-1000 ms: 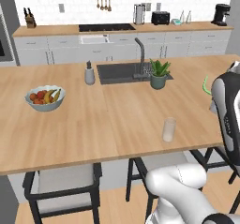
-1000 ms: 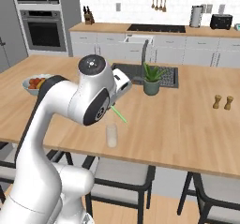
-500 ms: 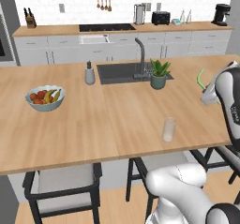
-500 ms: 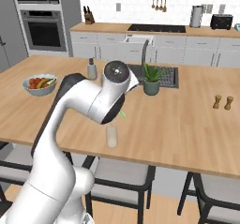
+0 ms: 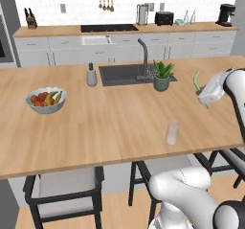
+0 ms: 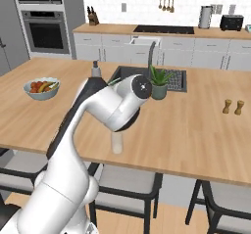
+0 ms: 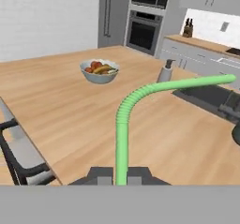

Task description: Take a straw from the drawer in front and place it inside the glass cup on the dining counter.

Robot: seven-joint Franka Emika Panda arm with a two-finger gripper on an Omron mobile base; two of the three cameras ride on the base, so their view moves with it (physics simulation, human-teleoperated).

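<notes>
Clamping the straw [image 7: 123, 124] by its lower end, the gripper [image 7: 120, 174] has its jaws shut on it, so the bent top (it crooks over sideways) juts free ahead for lowering into a cup. Beyond, the glass cup [image 5: 172, 132] stands upright near the dining counter [image 5: 95, 127] front edge, apart from the straw; farther off sit the fruit bowl [image 5: 46, 100] and sink [image 5: 129, 73]

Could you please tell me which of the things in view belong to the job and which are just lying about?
Job: straw, held in the shut gripper; glass cup; dining counter.

Lying about: fruit bowl, soap dispenser, potted plant, salt and pepper shakers.
</notes>
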